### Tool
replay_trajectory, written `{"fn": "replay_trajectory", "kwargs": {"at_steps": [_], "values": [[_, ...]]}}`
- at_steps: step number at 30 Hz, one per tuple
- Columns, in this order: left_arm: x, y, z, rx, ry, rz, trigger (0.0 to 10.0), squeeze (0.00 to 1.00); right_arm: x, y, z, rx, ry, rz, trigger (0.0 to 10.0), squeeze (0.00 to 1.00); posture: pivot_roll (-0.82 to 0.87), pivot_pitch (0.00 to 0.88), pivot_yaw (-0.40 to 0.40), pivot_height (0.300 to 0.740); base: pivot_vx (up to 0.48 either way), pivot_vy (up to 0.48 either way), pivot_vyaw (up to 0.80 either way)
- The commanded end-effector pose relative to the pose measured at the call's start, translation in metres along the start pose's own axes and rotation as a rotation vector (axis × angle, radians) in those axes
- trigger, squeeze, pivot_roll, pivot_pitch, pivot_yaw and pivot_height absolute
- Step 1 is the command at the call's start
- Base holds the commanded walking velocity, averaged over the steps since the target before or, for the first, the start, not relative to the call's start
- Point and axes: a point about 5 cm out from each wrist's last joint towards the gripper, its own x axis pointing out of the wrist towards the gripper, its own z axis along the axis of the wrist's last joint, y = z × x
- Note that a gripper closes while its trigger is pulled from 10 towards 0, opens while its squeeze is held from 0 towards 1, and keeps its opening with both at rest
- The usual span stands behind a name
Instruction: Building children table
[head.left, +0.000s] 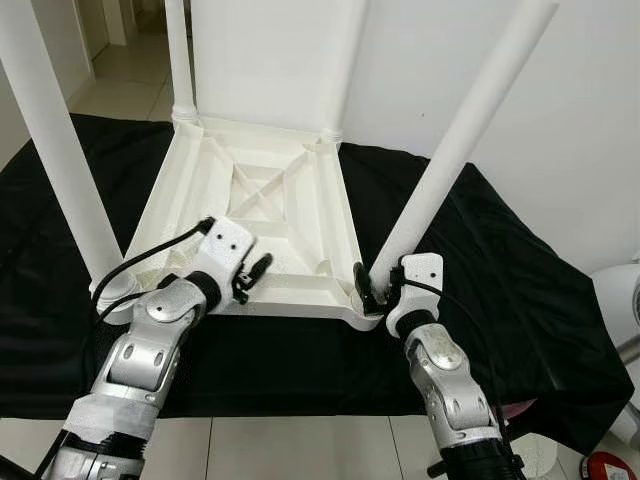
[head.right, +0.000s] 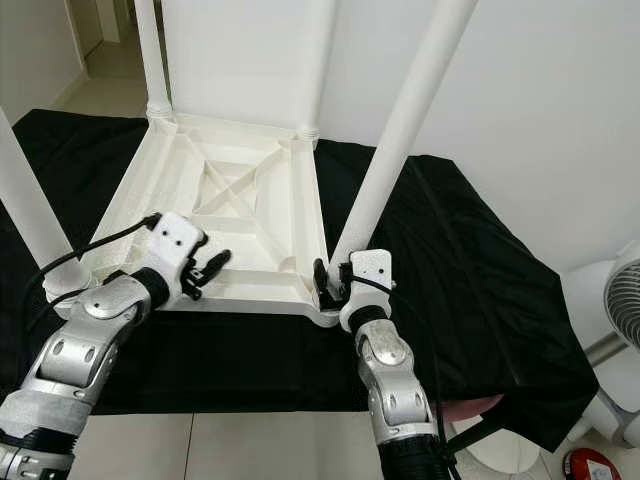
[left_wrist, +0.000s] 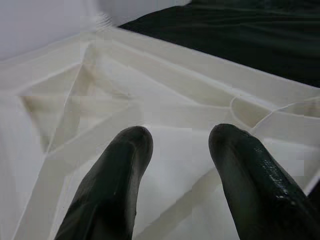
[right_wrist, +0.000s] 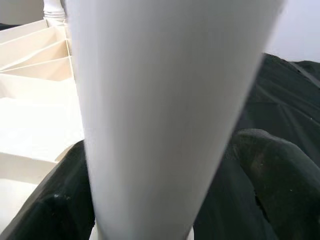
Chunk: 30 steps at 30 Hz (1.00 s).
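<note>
The right gripper (head.left: 368, 290) is closed around the base of a white round plastic table leg (head.left: 455, 150), at the near right corner of the upturned white ribbed plastic tabletop (head.left: 260, 215); in the right wrist view the leg (right_wrist: 165, 110) is seen clasped between the two black fingers (right_wrist: 280, 175). The left gripper (head.left: 256, 272) is held open over the near edge of the tabletop, its fingers (left_wrist: 115, 180) spread above the ribs and gripping nothing. The tabletop is laid underside up on a black cloth-covered surface (head.left: 500, 260), towards its far left part.

Risks, judged: the gripped leg is tilted outward, so if pushed or turned off its axis it may jam or spring from its socket; the light tabletop may slide on the cloth, since it is not pinned by the left gripper; the near left leg (head.left: 55, 140) could be knocked by the left arm.

Count: one tabletop; four legs standing in the corner sockets, two near, two far (head.left: 178, 55); two grippers; one white fan (head.right: 615, 310) beyond the right edge of the cloth.
</note>
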Motion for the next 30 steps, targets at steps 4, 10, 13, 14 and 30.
{"fn": "replay_trajectory", "kwargs": {"at_steps": [4,10,13,14,30], "values": [[0.008,-0.006,0.001,0.037,-0.005,-0.075,10.0,0.0,-0.007,-0.004,-0.002,0.03,-0.007,-0.013,10.0,0.0,-0.01,0.0,-0.126,0.74,0.0,0.0,0.0],[0.002,-0.013,-0.009,0.056,0.034,-0.236,10.0,0.0,-0.017,-0.009,-0.002,0.121,-0.034,-0.045,10.0,0.0,-0.02,0.0,-0.098,0.74,0.0,0.0,0.0],[-0.006,-0.016,-0.02,0.066,0.081,-0.34,10.0,0.0,-0.022,-0.013,-0.003,0.137,-0.04,-0.055,10.0,0.0,-0.03,0.0,-0.093,0.74,0.0,0.0,0.0],[-0.006,-0.016,-0.02,0.066,0.081,-0.34,10.0,0.0,-0.022,-0.013,-0.003,0.137,-0.04,-0.055,10.0,0.0,-0.03,0.0,-0.093,0.74,0.0,0.0,0.0],[-0.01,-0.007,-0.035,0.106,0.145,-0.427,10.0,0.0,-0.023,-0.017,-0.003,0.11,-0.031,-0.051,10.0,0.0,-0.03,0.0,-0.09,0.74,0.0,0.0,0.0]]}}
